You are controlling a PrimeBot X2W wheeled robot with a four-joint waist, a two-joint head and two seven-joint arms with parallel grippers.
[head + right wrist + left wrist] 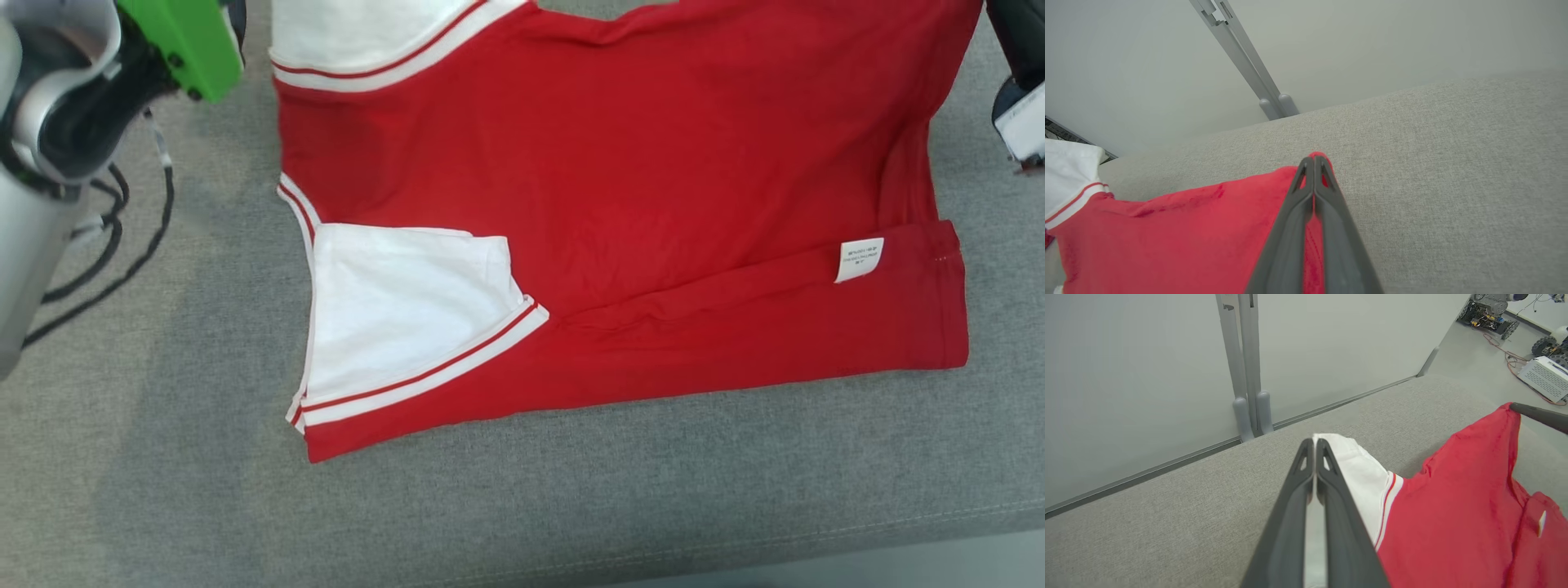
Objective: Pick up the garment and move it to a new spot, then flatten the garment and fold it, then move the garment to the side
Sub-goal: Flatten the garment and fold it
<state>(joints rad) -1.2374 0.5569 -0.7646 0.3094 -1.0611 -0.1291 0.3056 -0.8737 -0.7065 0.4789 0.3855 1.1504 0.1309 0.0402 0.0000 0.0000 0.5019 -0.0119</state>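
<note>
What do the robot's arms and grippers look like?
The left gripper and right gripper each have two long dark grey fingers that narrow to a tip, with a little triangle hole near the end. The left arm is rounded and silver-grey, with a bright green part and thin black cables.

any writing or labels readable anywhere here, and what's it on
white tag sewn on the red garment: a few lines of dark print, too small and blurred to read
white box on the floor, left wrist view: no lettering can be made out
No other text can be read.
</note>
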